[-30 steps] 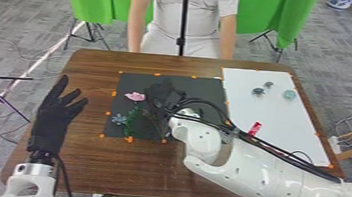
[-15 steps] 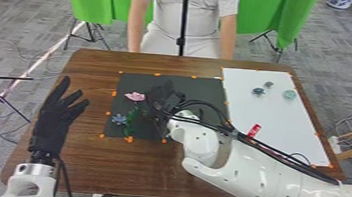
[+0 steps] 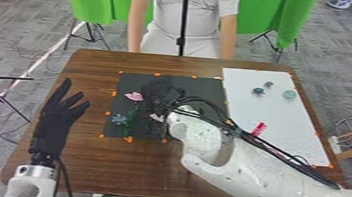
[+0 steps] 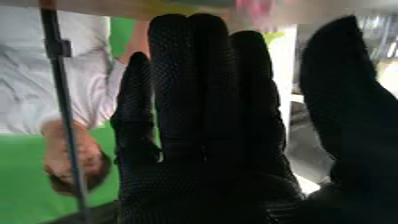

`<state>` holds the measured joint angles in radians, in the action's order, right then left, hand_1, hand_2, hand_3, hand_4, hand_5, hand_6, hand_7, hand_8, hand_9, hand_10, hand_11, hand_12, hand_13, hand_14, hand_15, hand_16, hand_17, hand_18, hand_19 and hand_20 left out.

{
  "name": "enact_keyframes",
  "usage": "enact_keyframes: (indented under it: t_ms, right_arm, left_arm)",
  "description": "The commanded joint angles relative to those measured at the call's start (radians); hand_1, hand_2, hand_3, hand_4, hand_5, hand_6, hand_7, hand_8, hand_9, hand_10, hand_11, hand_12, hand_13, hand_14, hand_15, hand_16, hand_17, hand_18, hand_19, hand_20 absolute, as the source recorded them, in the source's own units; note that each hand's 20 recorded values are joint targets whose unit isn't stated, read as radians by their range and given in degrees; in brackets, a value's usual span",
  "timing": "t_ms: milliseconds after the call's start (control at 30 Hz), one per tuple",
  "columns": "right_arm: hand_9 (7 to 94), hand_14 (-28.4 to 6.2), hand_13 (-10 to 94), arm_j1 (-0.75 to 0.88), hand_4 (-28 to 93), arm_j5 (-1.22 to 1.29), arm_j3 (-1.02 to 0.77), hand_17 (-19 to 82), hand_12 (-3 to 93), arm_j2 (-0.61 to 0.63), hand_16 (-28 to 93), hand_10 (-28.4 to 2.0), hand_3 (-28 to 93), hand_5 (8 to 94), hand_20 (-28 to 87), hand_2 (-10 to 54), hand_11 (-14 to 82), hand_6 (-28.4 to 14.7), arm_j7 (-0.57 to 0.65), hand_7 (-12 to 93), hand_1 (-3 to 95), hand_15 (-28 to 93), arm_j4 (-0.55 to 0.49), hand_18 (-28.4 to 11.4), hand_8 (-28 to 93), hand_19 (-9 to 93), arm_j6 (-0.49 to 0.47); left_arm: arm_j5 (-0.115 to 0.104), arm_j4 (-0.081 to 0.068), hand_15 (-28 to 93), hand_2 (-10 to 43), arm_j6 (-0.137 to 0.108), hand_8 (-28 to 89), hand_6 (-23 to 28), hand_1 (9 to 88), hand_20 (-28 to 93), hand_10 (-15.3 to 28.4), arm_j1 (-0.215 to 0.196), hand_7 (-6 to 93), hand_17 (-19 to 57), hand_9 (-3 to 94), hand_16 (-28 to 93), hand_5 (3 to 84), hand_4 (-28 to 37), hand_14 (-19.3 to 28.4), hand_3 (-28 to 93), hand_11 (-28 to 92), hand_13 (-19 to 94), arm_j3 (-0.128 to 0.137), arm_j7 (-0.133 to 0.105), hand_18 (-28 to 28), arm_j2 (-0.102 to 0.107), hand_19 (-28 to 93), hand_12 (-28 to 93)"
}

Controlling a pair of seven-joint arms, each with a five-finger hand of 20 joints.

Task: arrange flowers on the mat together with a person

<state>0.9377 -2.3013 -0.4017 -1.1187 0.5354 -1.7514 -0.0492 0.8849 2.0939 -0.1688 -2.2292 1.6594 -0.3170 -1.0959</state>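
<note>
Starting at the near edge of the brown worktop (image 3: 96, 163), the left arm (image 3: 31, 184) comes in, and its left hand (image 3: 54, 128) is up over the left side, palm long, fingers straight and spread apart. Across on the other side, here's the right arm (image 3: 266, 165), slanting in over the white sheet (image 3: 270, 105) and the wood, black cables (image 3: 279, 156) strung along it.

Now the black mat (image 3: 207, 93), orange tape (image 3: 129, 139) at its near edge, and on its left part there's the blue flower (image 3: 118, 118), with the green stem (image 3: 131, 123) just beside it. Over the middle of the mat sits the right hand (image 3: 162, 98); a small pale patch (image 3: 157, 117) lies close by, too small to name. In the wrist view, the right hand (image 4: 213, 190) has its fingers straight, mostly close together, thumb well apart, clamped on nothing, and a blurred pink shape (image 4: 253, 10) sits past the tips.

Over to the white sheet, a red item (image 3: 258, 129) is near the cables. Farther up the mat, the pink flower (image 3: 134, 96) is near the right hand, on its left. Farther again, toward the white sheet's far end, small blue-grey pieces (image 3: 258, 91) lie near a pale green one (image 3: 289, 94). Way behind, green cloth (image 3: 289, 19) hangs.
</note>
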Motion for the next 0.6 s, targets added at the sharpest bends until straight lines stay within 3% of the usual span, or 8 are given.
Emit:
enact_keyframes:
  t_ms: [33,100,167,233,300,433,600]
  right_arm:
    - [60.7,-12.3,53,0.207,-24,0.502,-0.407,15,16.2,0.048,14,-12.3,67,56.0,32,-1.8,21.3,2.0,-0.073,16,28.7,48,-0.230,-19.3,-12,55,0.036]
    - [56.4,-14.9,49,0.292,-24,0.687,-0.528,12,15.7,0.060,14,-14.1,66,52.9,29,2.4,17.8,1.4,-0.098,15,24.4,44,-0.274,-19.9,-12,50,0.063]
    - [53.4,-17.0,46,0.411,-23,0.934,-0.710,11,15.4,0.060,14,-14.9,66,50.3,27,4.6,14.8,0.5,-0.147,13,21.9,39,-0.310,-20.8,-11,47,-0.029]
    - [48.7,-17.9,42,0.519,-24,1.093,-0.815,9,15.7,0.078,15,-15.3,66,46.6,25,6.5,11.8,0.6,-0.201,12,20.9,33,-0.335,-21.7,-10,42,0.016]
    - [46.3,-19.1,38,0.612,-24,1.239,-0.920,7,16.2,0.076,19,-15.5,66,44.6,23,7.5,9.3,0.7,-0.248,10,20.0,26,-0.341,-22.5,-10,37,-0.032]
    - [41.8,-20.2,33,0.803,-25,1.352,-1.053,3,16.8,0.089,25,-15.2,65,41.6,20,9.5,6.0,0.9,-0.317,9,18.2,16,-0.390,-25.1,-9,35,0.021]
    - [40.3,-20.4,31,0.963,-25,1.438,-1.128,3,16.7,0.081,26,-14.5,65,40.5,18,10.0,4.4,1.3,-0.435,8,17.6,10,-0.386,-25.2,-9,32,0.047]
  left_arm:
    - [-0.008,0.024,25,2.8,-0.036,-10,-3.2,22.7,-1,12.6,-0.052,13.2,-9.6,29.1,-1,23.6,-26.6,19.4,77,11,24,0.017,-0.022,27.7,0.030,49,12]
    - [-0.012,0.025,25,3.0,-0.038,-10,-3.5,22.0,-1,12.3,-0.059,13.1,-9.7,28.7,-1,23.6,-27.1,19.4,76,11,24,0.017,-0.028,27.7,0.033,49,12]
    - [-0.016,0.024,24,3.0,-0.047,-10,-3.7,21.6,-1,12.2,-0.055,12.9,-9.8,28.5,-1,23.8,-27.5,19.2,76,10,24,0.010,-0.039,27.8,0.041,49,12]
    - [-0.011,0.024,24,3.1,-0.045,-10,-4.1,21.1,-1,12.1,-0.054,12.6,-10.0,28.3,-1,24.0,-27.9,19.2,75,10,24,0.013,-0.035,27.8,0.041,48,12]
    - [-0.012,0.029,23,3.2,-0.048,-10,-4.4,20.7,-2,11.9,-0.066,12.3,-10.1,28.0,-1,24.4,-28.0,18.9,75,10,24,0.021,-0.042,27.7,0.047,47,12]
    - [-0.005,0.027,21,3.1,-0.042,-10,-4.9,19.9,-2,11.4,-0.063,11.7,-10.6,27.6,-1,24.8,-28.2,18.5,75,8,22,0.021,-0.039,27.6,0.035,46,12]
    - [0.000,0.022,18,3.2,-0.037,-10,-5.2,19.6,-2,10.5,-0.068,11.5,-10.9,27.6,0,24.9,-28.2,18.0,75,7,22,0.010,-0.036,27.6,0.023,45,13]
